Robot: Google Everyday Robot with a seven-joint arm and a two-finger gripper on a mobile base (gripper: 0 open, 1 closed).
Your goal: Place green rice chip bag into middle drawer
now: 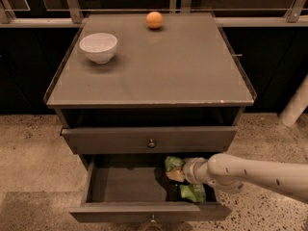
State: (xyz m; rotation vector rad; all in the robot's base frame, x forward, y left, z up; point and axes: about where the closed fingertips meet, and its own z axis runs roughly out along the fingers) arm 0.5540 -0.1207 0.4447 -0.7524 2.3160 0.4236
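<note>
1: both green patches in the middle drawer (125, 186), are they 1 bag?

2: i judge so. the green rice chip bag (192, 192) lies in the right part of the open drawer's tray. the gripper (186, 171) sits across its middle, so 1 crumpled end shows on the far side and 1 on the near side.

1: is the gripper clamped on it?

2: i cannot tell; the wrist end of the arm (260, 174) covers that spot. the arm comes in low from the right, under the upper drawer front (110, 139).

1: which way does the bag run?

2: its long axis goes far to near, on a slight slant. the far end leans left; the near end leans right and lies just beside the drawer's front panel.

1: so how should the release go?

2: my judgement: the bag is already inside the walls, so let go low, with the foil resting on the tray, not dropped. then draw back to the right, clear of the upper drawer front, and watch that the foil does not cling and drag out. the near end should sit behind the front panel so the drawer can shut.

1: anything else close by?

2: no. the white bowl (98, 47) and the orange ball (154, 19) sit on the top, well apart from this.
</note>
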